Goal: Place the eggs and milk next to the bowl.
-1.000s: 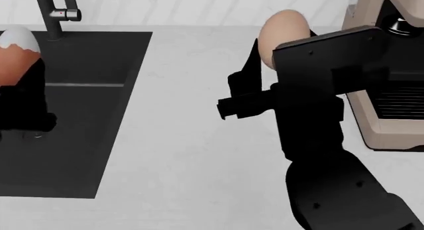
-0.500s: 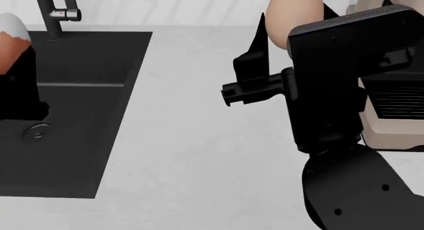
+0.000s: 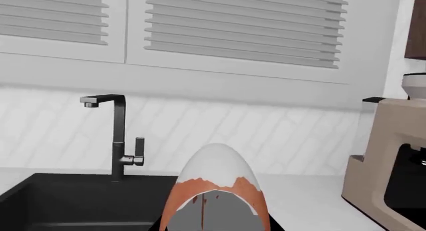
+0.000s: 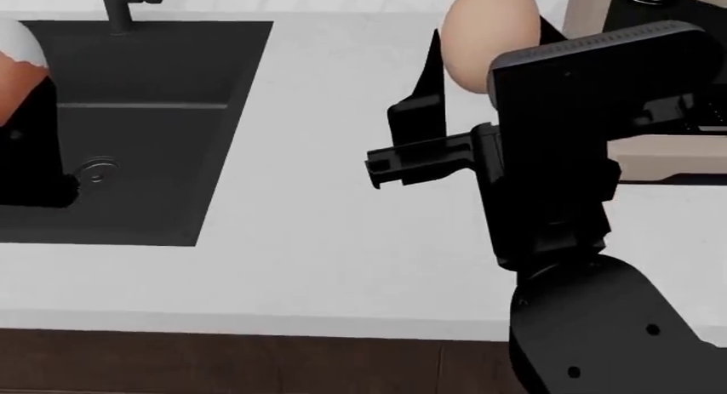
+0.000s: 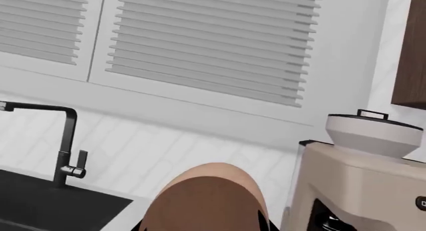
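- Right gripper [image 4: 472, 58]: jaws closed on the tan egg [image 4: 489, 37], held high over the white counter [image 4: 306, 232], in front of the beige coffee machine [image 4: 653, 160].
- Left gripper [image 4: 29, 113]: mostly out of frame at the head view's left edge; holds the brown egg [image 4: 17, 62], white-patched end up, above the black sink [image 4: 148, 130].
- Left wrist view confirms it: brown egg [image 3: 216, 191] seated in the grip, faucet [image 3: 116, 136] behind.
- Right wrist view: tan egg [image 5: 206, 198] in the grip, coffee machine [image 5: 362, 176] beyond.
- Change vs a second ago: counter's front edge now shows and the faucet [image 4: 131, 2] has slid to the top of frame. Head or base has shifted; both eggs are still gripped.
- Bowl and milk: in no view.
- My read: eggs are in transit; the bowl must be found before either can be placed.
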